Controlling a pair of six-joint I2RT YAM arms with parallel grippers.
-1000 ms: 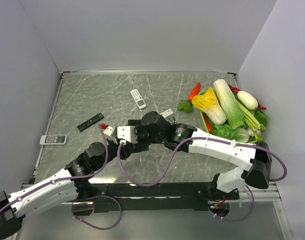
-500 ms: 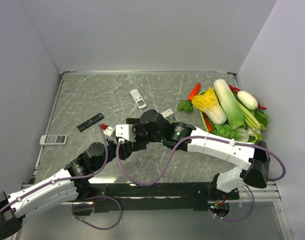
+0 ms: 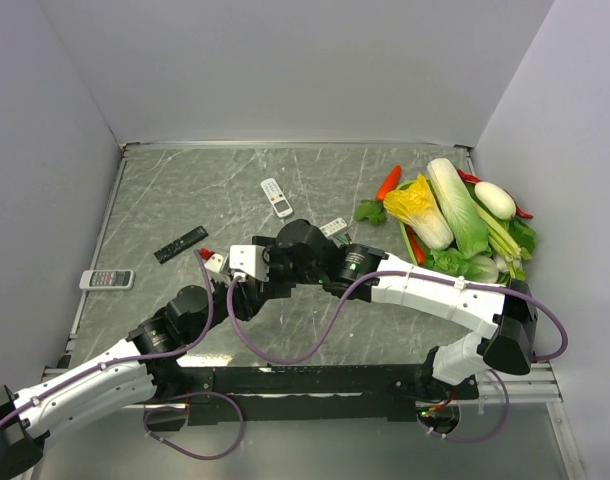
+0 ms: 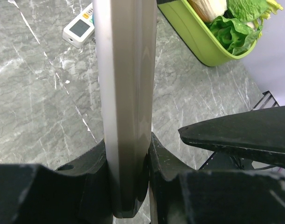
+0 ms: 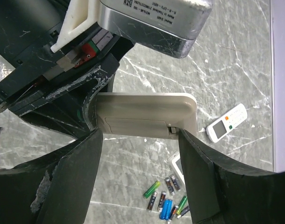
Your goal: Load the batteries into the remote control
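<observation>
My left gripper (image 4: 128, 144) is shut on the remote control (image 4: 126, 93) and holds it edge-on above the table. In the right wrist view its grey-beige back (image 5: 147, 119) shows, with the bay cover in place and a small latch at one end. My right gripper (image 5: 140, 135) is open, one finger (image 5: 77, 177) on each side of the remote's back, close to it. The batteries (image 5: 168, 201), green, blue and dark, lie loose on the table below. In the top view the two grippers meet (image 3: 247, 268), and the remote and most of the batteries are hidden under the arms.
A small white remote (image 3: 276, 197) lies at the back middle, a black remote (image 3: 180, 244) and a grey one (image 3: 106, 279) at the left. Another white remote (image 3: 332, 228) peeks out behind the right arm. A green tray (image 4: 203, 39) of vegetables (image 3: 455, 215) stands at the right.
My right gripper has moved slightly left and back, closer around the remote held by my left gripper. The left arm has barely moved.
</observation>
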